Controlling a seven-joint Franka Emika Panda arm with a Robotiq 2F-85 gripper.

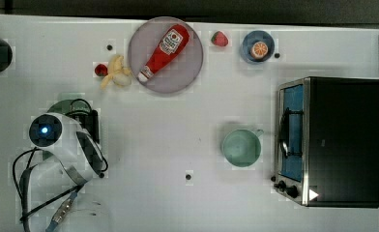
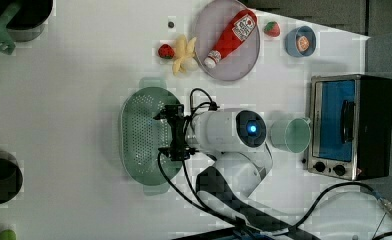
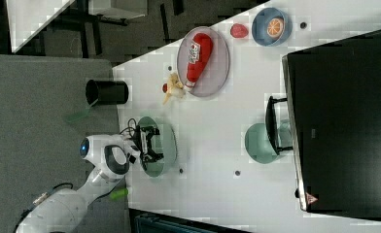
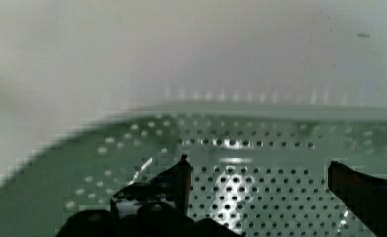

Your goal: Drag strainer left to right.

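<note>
So the strainer [image 2: 146, 134] is parked near the left end of the desk [image 1: 178, 193] as seen in the top view, a bit closer to the near edge than the far one, and it's mostly covered there by the arm. The left view gives the better look: an oblong mint-green thing with its holed inside facing up. No dragging appears to have been done yet, since it sits well apart from the right end of the desk, where the toaster oven [image 1: 330, 140] is. So basically the whole slide is left, judging by how things lie.

The gripper [image 2: 176, 132] is pointed down into the strainer, right of its middle, toward the rim facing the oven. In the wrist view the two fingers [image 4: 174, 182] are spread wide apart with the perforated floor visible between them, and nothing is clamped. Whether the tips are touching the bottom can't be told.

Further out, a green cup [image 1: 241, 147] stands between the strainer and the oven, roughly on the likely path, so that could get bumped. A plate [image 1: 187, 72] with a ketchup bottle [image 1: 166, 50] is up by the far edge.
</note>
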